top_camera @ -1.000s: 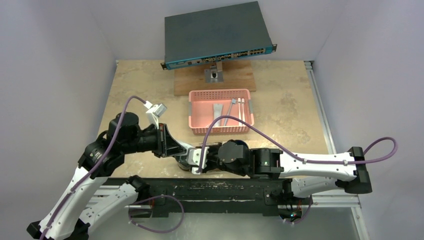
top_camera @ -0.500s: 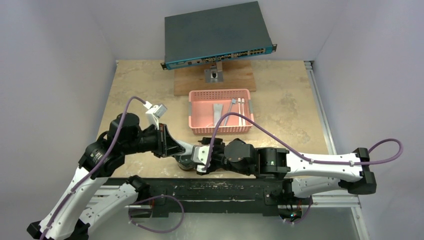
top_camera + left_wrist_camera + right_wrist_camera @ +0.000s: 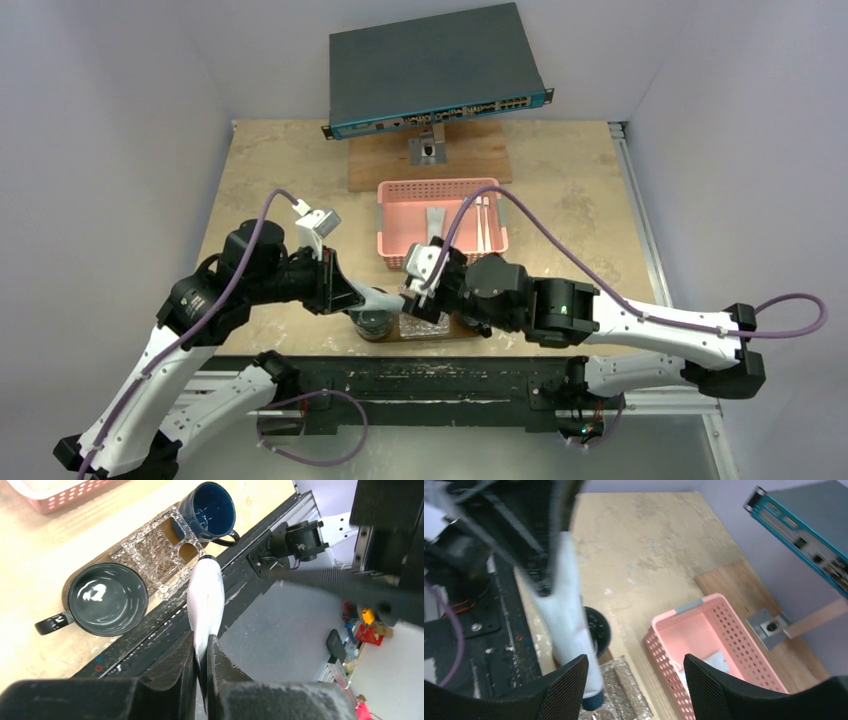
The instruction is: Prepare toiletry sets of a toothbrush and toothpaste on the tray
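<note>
My left gripper (image 3: 201,639) is shut on the flat end of a white toothpaste tube (image 3: 205,595), whose dark cap points down at a clear textured holder (image 3: 159,550) on the brown tray (image 3: 114,555). From above, this gripper (image 3: 372,298) hovers over the tray's (image 3: 462,331) left end. My right gripper (image 3: 634,677) is open with nothing between its fingers. It hangs just right of the tube (image 3: 569,630), between tray and pink basket (image 3: 734,645). In the basket (image 3: 392,225) lie white toothbrushes (image 3: 482,225) and a flat grey tube (image 3: 435,222).
A dark grey mug (image 3: 107,599) and a blue mug (image 3: 212,511) stand on the tray at either side of the holder. A network switch (image 3: 435,70) on a stand over a wooden board (image 3: 385,165) fills the far side. The black rail (image 3: 420,375) runs along the near edge.
My right gripper has opened, let go of the tube and drawn back up toward the basket. The left gripper keeps hold of the tube and has barely shifted.
</note>
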Robot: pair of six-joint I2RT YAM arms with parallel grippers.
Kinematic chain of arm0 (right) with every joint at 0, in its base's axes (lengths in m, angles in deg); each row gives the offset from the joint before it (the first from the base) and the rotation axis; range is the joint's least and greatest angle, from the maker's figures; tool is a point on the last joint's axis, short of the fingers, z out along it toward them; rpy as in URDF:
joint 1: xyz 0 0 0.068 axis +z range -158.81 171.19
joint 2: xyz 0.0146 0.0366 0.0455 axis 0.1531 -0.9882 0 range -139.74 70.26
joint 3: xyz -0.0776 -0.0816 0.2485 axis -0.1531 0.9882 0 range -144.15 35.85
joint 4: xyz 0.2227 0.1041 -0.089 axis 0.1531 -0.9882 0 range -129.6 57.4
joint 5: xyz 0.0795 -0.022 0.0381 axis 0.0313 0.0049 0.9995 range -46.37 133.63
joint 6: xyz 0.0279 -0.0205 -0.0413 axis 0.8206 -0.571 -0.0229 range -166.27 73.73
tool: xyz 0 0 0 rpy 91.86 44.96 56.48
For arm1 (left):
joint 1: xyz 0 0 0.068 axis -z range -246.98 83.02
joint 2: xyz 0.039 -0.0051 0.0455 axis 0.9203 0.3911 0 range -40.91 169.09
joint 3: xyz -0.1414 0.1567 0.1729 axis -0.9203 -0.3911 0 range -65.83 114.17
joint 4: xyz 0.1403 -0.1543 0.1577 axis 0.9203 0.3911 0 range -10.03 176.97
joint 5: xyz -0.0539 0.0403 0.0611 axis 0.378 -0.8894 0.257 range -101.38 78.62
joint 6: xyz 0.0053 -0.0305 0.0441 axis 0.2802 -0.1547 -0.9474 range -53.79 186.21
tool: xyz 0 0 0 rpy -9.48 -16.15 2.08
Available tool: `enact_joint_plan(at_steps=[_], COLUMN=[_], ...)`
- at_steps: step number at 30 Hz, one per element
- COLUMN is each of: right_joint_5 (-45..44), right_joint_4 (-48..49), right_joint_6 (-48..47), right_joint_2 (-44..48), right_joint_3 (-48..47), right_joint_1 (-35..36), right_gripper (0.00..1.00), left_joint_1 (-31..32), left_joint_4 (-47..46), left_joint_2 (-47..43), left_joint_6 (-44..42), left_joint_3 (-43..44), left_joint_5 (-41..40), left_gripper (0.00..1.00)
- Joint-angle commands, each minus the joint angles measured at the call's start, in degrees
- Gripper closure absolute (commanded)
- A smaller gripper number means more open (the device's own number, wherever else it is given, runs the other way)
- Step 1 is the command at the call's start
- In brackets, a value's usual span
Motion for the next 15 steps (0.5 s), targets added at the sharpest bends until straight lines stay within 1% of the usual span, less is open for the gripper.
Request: enact_joint_plan(at_steps=[1, 3, 5, 10, 12, 15], right_joint_5=[4.4, 7.4, 8.0, 5.0, 3.9, 5.3], right_joint_4=[-3.2, -3.5, -3.9, -4.7, -6.2, -6.7], right_joint_6=[8.4, 9.6, 10.9, 13.9, 17.8, 20.8], right_joint_2=[0.6, 1.1, 1.1, 0.4, -0.4, -0.7], right_joint_3=[-3.9, -3.6, -3.4, -2.1, -2.0, -0.6], right_joint_1=[-7.4, -9.8, -11.0, -14.3, -17.1, -21.3], right_gripper=[0.28, 0.28, 0.26, 0.24, 0.24, 0.24], left_joint_1=[1.3, 2.4, 3.5, 6.5, 8.4, 12.0], left_joint_4=[1.1, 2.3, 4.0, 6.7, 8.2, 10.8], left_joint_2=[1.2, 2.5, 4.2, 8.1, 10.2, 13.2], left_joint_6=[-5.7, -7.3, -8.8, -10.3, -10.6, -10.9], left_joint_3=[5.8, 7.4, 9.3, 14.5, 16.8, 20.3], left_joint_5=[-0.8, -2.1, -3.2, -7.6, -9.9, -14.3], left_gripper=[1.0, 1.0, 1.0, 1.0, 1.0, 1.0])
